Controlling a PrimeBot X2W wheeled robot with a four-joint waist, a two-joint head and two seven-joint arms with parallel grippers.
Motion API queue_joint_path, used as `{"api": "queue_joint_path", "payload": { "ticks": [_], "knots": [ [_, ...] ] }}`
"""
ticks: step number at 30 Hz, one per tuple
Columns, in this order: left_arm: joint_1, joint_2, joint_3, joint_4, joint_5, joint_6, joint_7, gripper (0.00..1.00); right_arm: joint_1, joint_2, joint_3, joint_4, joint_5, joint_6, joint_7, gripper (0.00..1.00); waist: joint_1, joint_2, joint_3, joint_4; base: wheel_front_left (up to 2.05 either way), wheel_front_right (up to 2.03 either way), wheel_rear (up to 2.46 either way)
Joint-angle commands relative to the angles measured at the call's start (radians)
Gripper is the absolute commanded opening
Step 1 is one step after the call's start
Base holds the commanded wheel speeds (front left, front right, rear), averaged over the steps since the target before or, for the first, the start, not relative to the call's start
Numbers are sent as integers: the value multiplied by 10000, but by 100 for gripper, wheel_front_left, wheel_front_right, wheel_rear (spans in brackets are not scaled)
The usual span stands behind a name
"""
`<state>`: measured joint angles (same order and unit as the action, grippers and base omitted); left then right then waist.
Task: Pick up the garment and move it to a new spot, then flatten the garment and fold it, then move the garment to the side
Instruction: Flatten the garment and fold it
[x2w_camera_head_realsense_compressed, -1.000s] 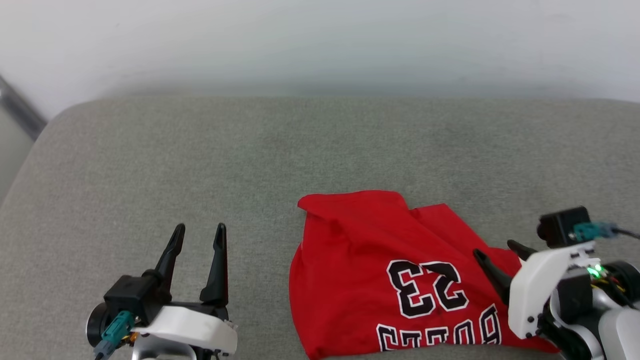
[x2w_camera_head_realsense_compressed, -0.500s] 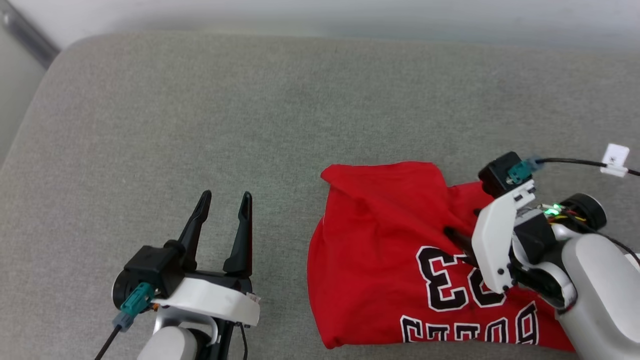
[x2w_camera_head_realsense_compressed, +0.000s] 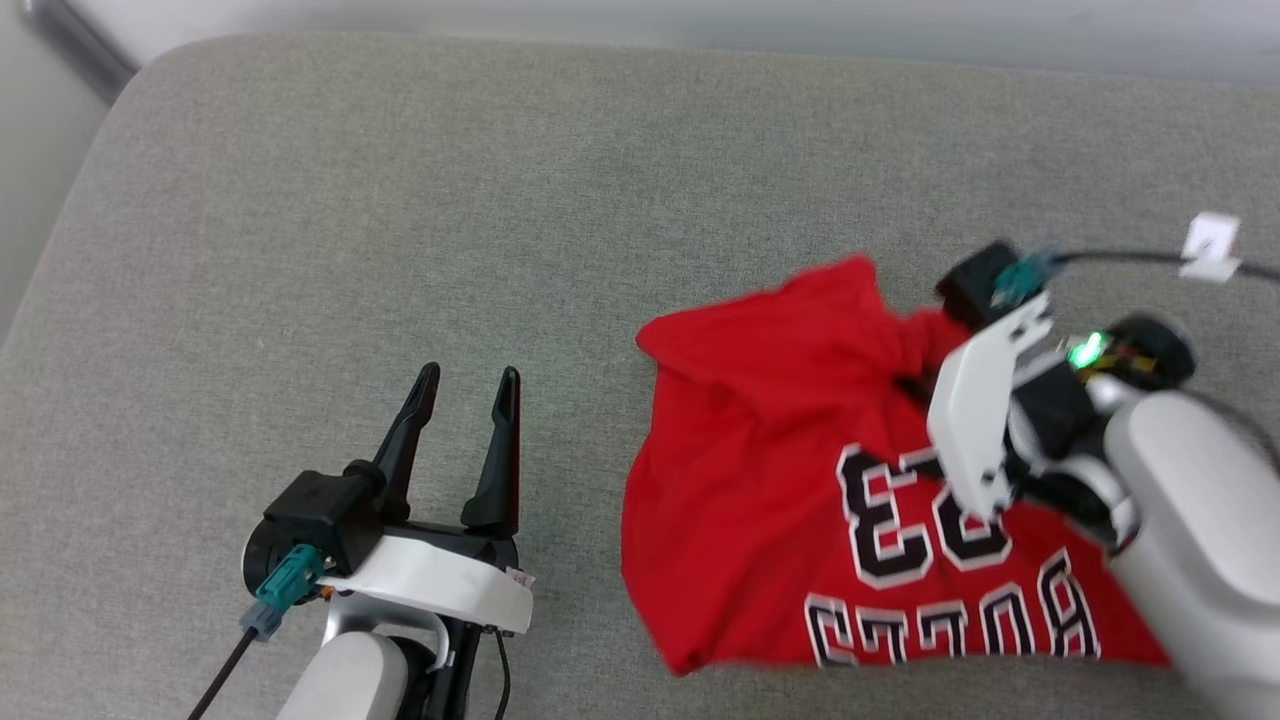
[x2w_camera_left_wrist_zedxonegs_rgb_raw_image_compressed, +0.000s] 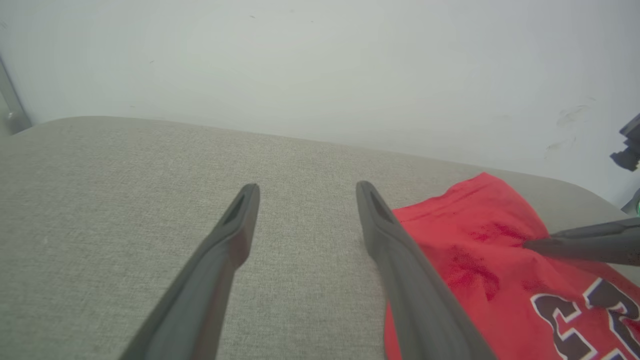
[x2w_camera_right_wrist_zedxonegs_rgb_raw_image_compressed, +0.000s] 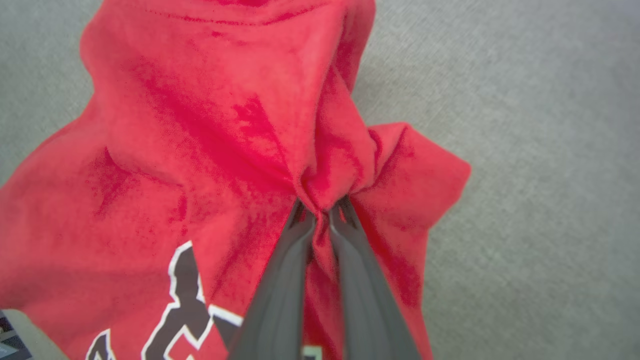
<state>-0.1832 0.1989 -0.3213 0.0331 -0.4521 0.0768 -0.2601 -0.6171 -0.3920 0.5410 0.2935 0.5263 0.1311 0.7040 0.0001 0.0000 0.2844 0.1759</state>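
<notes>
My right gripper (x2w_camera_right_wrist_zedxonegs_rgb_raw_image_compressed: 322, 209) pinches a bunched fold of the garment (x2w_camera_head_realsense_compressed: 750, 460), which lies on the grey cushion (x2w_camera_head_realsense_compressed: 400, 200) at my right side. My left gripper (x2w_camera_head_realsense_compressed: 468, 380) hangs spread, empty, just left of it.
</notes>
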Motion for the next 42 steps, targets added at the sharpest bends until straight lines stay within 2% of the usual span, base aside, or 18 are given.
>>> {"api": "queue_joint_path", "payload": {
  "ticks": [1, 5, 9, 11, 12, 17, 18, 26, 30, 35, 42],
  "knots": [
    [-7, -66, 41, -10, 63, -54, -71, 100, -389, -72, -146, -94, -135, -7, -258, 0, -1, 0, 7, -3, 0, 0, 0],
    [-56, -166, 111, -7, 125, -187, -73, 100, -1003, -126, -784, 112, -508, -7, -813, 0, -1, 0, 96, 12, 0, 0, 0],
    [-125, -274, 167, 58, 185, -349, -74, 100, -1497, -190, -1947, 823, -945, -7, -1412, 0, -1, 0, 250, 45, 0, 0, 0],
    [-149, -315, 195, 112, 218, -432, -74, 100, -1544, -170, -2620, 1386, -1065, -7, -1674, 0, -1, 0, 314, 66, 0, 0, 0],
    [-152, -373, 223, 190, 278, -519, -73, 100, -1304, -68, -3564, 2243, -1242, -7, -2108, 0, -1, 0, 373, 84, 0, 0, 0],
    [-91, -413, 276, 289, 360, -591, -73, 100, -711, 161, -4438, 3525, -1549, -7, -2795, 0, -1, 0, 358, -13, 0, 0, 0],
    [-88, -388, 319, 313, 437, -609, -64, 100, -400, 470, -4733, 3940, -1681, -5, -3559, 100, -1, 0, 268, -106, 0, 0, 0],
    [229, -191, 494, 310, 515, -469, -59, 100, 489, 1078, -5150, 3491, -2089, -7, -6868, 100, -1, 0, -415, -542, 0, 0, 0],
    [508, -47, 589, 280, 491, -347, -12, 100, 1072, 1379, -5260, 2906, -2456, -7, -8128, 100, -1, 0, -918, -820, 0, 0, 0],
    [917, 130, 695, 76, 465, -136, 187, 100, 2083, 1753, -5256, 1790, -2865, -7, -8692, 100, -1, 0, -1483, -1149, 0, 0, 0],
    [1403, 360, 843, -214, 381, 111, 440, 100, 4090, 2458, -5458, -512, -3520, -7, -8154, 100, -1, 0, -1957, -1456, 0, 0, 0]
  ]
}}
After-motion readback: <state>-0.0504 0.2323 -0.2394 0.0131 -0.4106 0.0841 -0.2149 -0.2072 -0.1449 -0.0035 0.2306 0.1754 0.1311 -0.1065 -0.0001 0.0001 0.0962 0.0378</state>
